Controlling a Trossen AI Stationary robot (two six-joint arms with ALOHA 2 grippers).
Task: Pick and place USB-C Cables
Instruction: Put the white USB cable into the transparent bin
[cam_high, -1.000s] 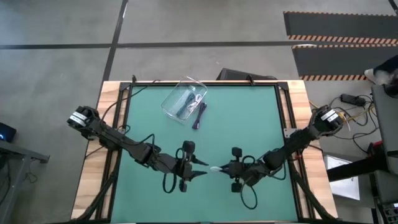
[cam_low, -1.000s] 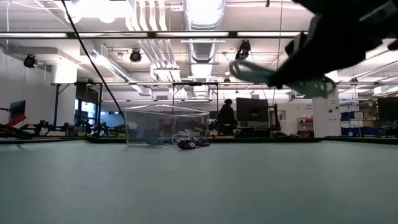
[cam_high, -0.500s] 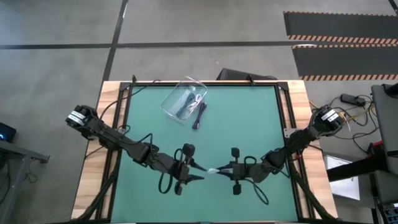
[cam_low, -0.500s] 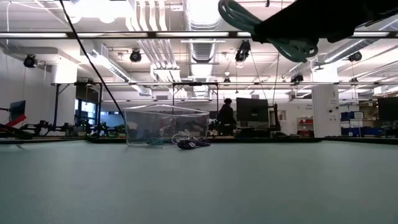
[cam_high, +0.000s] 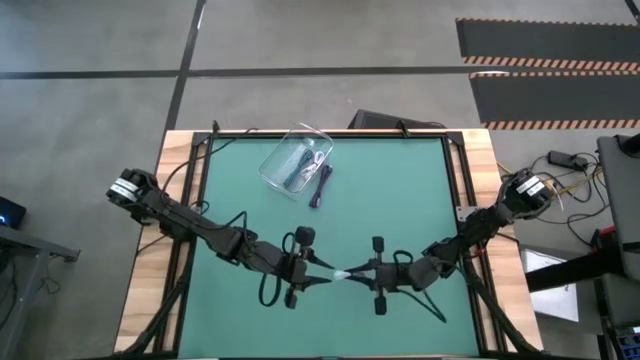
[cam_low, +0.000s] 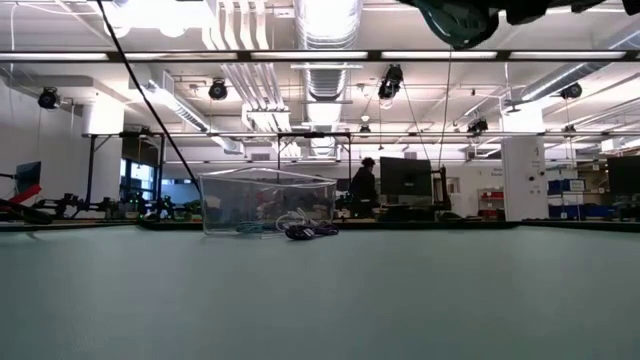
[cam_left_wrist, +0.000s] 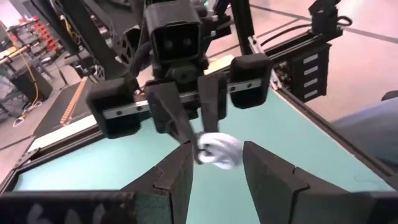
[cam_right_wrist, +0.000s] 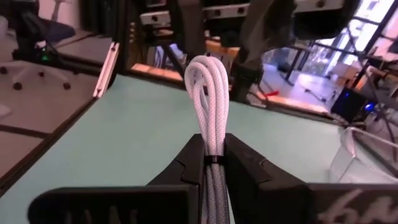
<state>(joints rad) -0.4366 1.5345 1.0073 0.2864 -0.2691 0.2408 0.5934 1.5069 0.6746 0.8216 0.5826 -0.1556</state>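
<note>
Cable first: the white cable (cam_right_wrist: 208, 93) you are moving sits pinched in the right gripper (cam_high: 352, 273), fingers closed on its banded middle with the looped end sticking out. It hangs above the near middle of the table (cam_high: 400, 200), tip to tip with the left gripper (cam_high: 327, 277). That one's fingers are spread with the white bundle between them, not visibly clamped — it reads as a hand-over in mid-air, though you cannot be sure.

Progress looks partial. A dark cable (cam_high: 320, 187) lies on the mat just beside the clear box (cam_high: 293, 160), and at least two more bundles seem to be inside it — which ones is too small to tell.

You have bare mat most of the way between the grippers and the box. The raised frame at the near edge is well clear of both wrists.
</note>
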